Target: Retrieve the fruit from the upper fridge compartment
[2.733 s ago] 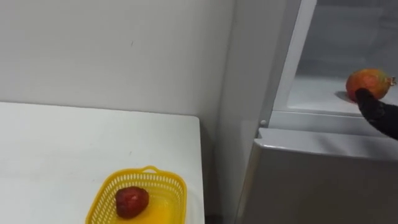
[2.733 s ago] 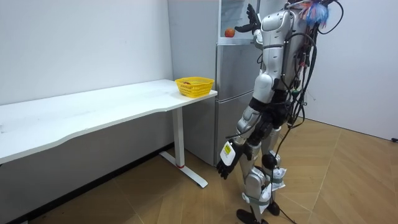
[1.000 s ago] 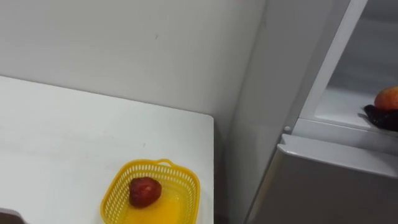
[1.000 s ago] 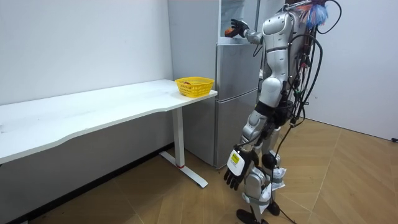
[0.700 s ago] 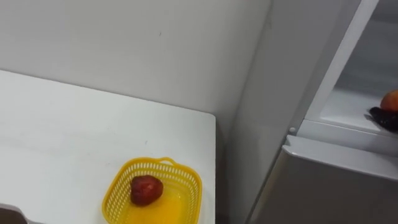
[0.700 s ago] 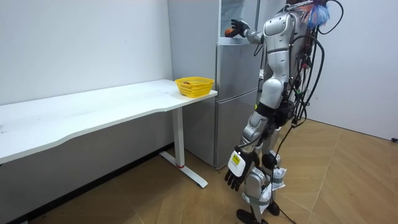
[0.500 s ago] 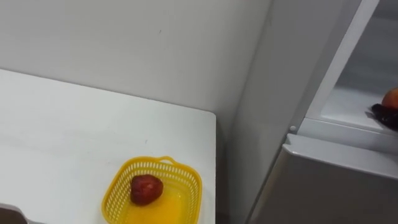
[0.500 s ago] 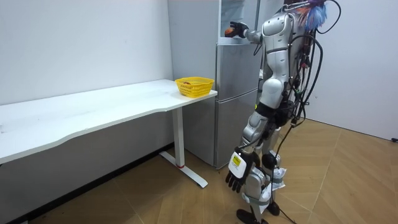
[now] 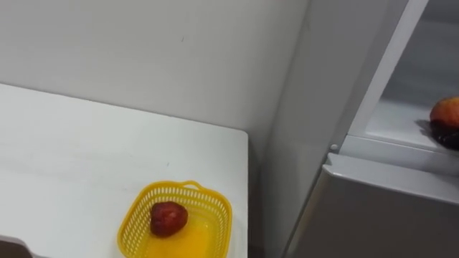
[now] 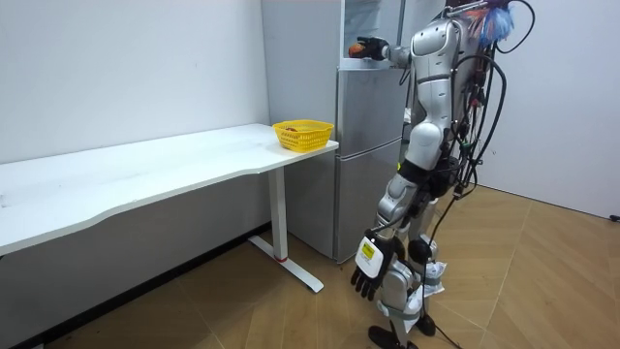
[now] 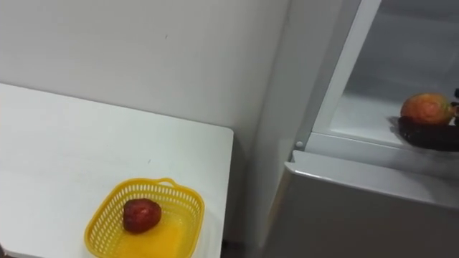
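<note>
Since the earliest frame the right hand (image 11: 430, 133) has gone from beside the fruit (image 11: 427, 108) to around it, fingers open. The fruit sits between the hand's open fingers at the front edge of the upper fridge shelf (image 11: 358, 115) (basket (image 11: 195, 218) is down-left on the surface (image 11: 57, 143)). Left hand (image 10: 368, 268) hangs relaxed.

Basket (image 11: 181, 228) on table (image 11: 57, 143) (fruit (image 11: 141, 215) inside), fridge (image 11: 358, 208) at right, second fruit (image 11: 427, 109) in it
</note>
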Controlling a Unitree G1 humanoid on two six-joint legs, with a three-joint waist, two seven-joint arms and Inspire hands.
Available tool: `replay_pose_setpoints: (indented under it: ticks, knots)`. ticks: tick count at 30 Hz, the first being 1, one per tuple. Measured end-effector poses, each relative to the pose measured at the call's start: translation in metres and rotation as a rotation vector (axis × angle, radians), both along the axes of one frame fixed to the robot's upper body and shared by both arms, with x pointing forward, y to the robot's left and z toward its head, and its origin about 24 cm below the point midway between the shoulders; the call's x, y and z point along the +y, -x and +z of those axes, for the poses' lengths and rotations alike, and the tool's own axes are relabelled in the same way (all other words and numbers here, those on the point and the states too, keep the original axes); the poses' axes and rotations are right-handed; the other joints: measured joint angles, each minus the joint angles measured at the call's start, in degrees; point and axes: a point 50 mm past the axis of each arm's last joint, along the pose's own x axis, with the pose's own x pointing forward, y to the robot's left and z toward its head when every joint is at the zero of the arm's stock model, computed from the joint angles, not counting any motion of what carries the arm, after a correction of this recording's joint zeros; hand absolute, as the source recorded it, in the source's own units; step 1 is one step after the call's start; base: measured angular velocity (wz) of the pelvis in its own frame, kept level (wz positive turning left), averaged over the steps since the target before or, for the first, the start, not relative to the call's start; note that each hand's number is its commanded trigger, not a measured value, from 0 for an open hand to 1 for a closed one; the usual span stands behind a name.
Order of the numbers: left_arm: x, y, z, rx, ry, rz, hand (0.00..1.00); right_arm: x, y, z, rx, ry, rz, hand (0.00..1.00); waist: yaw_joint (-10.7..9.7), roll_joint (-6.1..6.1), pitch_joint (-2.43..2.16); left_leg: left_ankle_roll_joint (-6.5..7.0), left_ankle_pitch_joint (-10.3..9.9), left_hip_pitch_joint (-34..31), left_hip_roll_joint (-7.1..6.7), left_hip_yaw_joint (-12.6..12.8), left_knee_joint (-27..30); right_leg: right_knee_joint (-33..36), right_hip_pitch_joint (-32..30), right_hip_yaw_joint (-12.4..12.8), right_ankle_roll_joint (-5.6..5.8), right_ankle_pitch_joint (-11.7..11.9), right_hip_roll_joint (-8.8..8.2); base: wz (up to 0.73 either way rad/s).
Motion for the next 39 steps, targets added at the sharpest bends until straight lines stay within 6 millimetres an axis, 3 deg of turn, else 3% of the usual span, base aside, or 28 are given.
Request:
replay_pose_setpoints:
  ticks: [1, 9, 14, 39]
  knots:
    - [0.0000, 0.0000, 0.0000, 0.000, 0.000, 0.000, 0.00, -0.0007, 0.0000, 0.0000, 0.009, 0.007, 0.005, 1.00, 0.05, 0.00, 0.00, 0.00, 0.00, 0.05, 0.00, 0.02, -0.02, 0.00, 0.04, 0.03, -0.01, 0.01, 0.00, 0.00]
    - [0.0037, 0.0026, 0.0013, 0.018, -0.010, 0.006, 0.00, -0.0017, -0.0017, 0.0024, 0.038, -0.003, 0.055, 1.00, -0.13, 0.13, -0.01, -0.03, 0.03, 0.47, 0.00, -0.15, -0.17, -0.08, 0.69, -0.15, -0.02, 0.02, 0.01, 0.02]
    - [0.0067, 0.0030, 0.0024, 0.025, -0.018, 0.007, 0.00, -0.0047, -0.0016, -0.0021, 0.057, -0.031, 0.065, 1.00, -0.18, -0.33, -0.27, -0.03, 0.03, 0.85, 0.00, -0.12, -0.17, -0.07, 0.83, -0.15, -0.02, 0.02, 0.01, 0.00]
    - [0.0077, -0.0028, 0.0030, 0.014, -0.013, 0.009, 0.00, 0.0012, -0.0069, 0.0064, 0.048, -0.001, 0.082, 1.00, -0.30, -0.41, 0.20, -0.08, 0.06, 1.47, 0.05, 0.48, -0.98, -0.06, 0.78, 0.59, -0.03, 0.02, 0.09, -0.01]
